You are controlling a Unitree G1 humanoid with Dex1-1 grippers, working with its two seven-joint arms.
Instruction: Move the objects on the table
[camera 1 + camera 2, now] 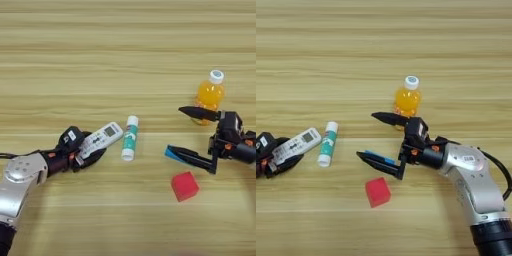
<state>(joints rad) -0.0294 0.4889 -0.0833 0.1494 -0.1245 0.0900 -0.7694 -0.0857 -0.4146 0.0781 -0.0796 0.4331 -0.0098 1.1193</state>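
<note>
The thin blue strip showing along the upper edge of the lower finger of my right pincer [366, 135] is part of that finger. The base of the orange juice bottle [407, 99] is being covered by the pincer's upper finger, which is crossing in front of it, so I cannot tell whether finger and bottle are touching. My right pincer is standing spread wide, its two black fingers pointing toward picture left, with nothing pinched between them.

My left pincer [85, 150] is pinching the near end of the white remote control [101, 138]; that end is sinking out of sight among the black fingers, and only the display and button end is sticking out toward the right. In the right eye view this arm is being cut off at the left edge.

Counting: one remote control, one bottle with a white cap, one red cube [184, 186], one white-and-green glue stick [130, 137], four things in all on the counter [100, 50]. The glue stick is lying on its side just beside the remote's free end. The cube is sitting near the lower finger of my right pincer, apart from it.
</note>
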